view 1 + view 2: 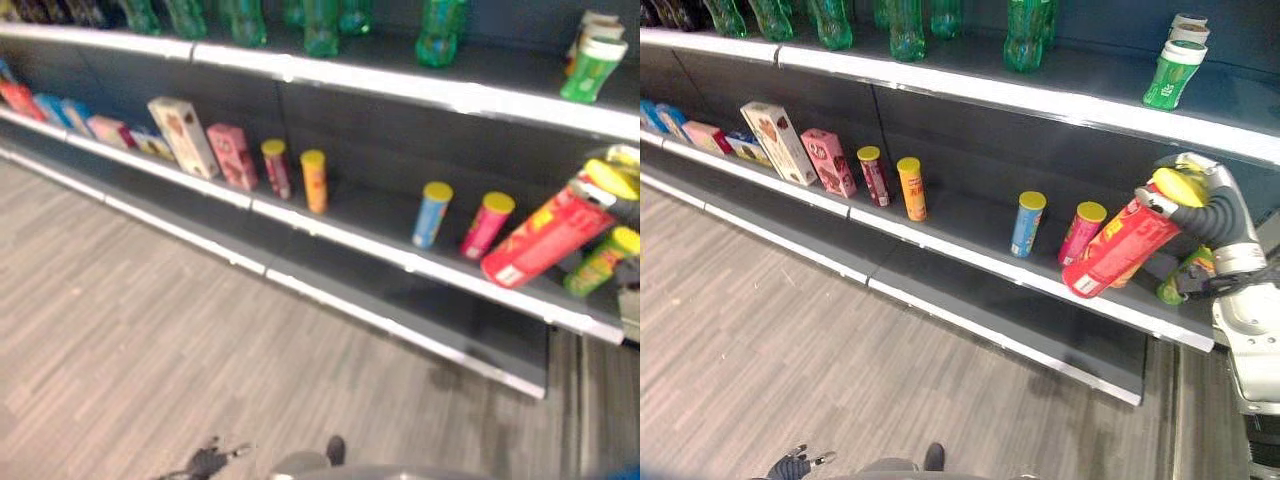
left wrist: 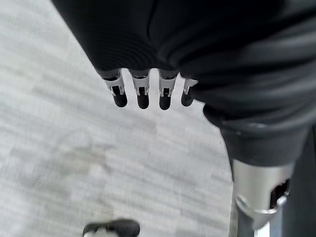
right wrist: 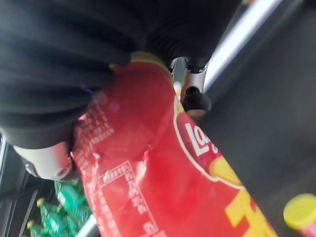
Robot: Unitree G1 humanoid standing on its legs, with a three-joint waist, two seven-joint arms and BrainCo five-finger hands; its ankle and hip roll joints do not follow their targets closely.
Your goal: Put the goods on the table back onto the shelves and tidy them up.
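A long red snack can (image 1: 1118, 250) with a yellow lid hangs tilted over the right part of the middle shelf (image 1: 970, 218). My right hand (image 1: 1212, 205) is shut on its upper end. The right wrist view shows the red can (image 3: 148, 163) up close, with a dark-tipped finger (image 3: 191, 96) curled against it. The can's lower end points down-left, close to a pink can (image 1: 1081, 232). Low by the floor hangs my left hand (image 1: 790, 465), its fingers (image 2: 140, 94) straight and holding nothing.
The middle shelf carries a blue can (image 1: 1028, 223), an orange can (image 1: 911, 188), a dark red can (image 1: 874, 175), a pink box (image 1: 828, 162), a white box (image 1: 778, 142) and a green can (image 1: 1185, 275) behind the long red can. Green bottles (image 1: 908, 25) and green cups (image 1: 1170, 72) stand on the top shelf.
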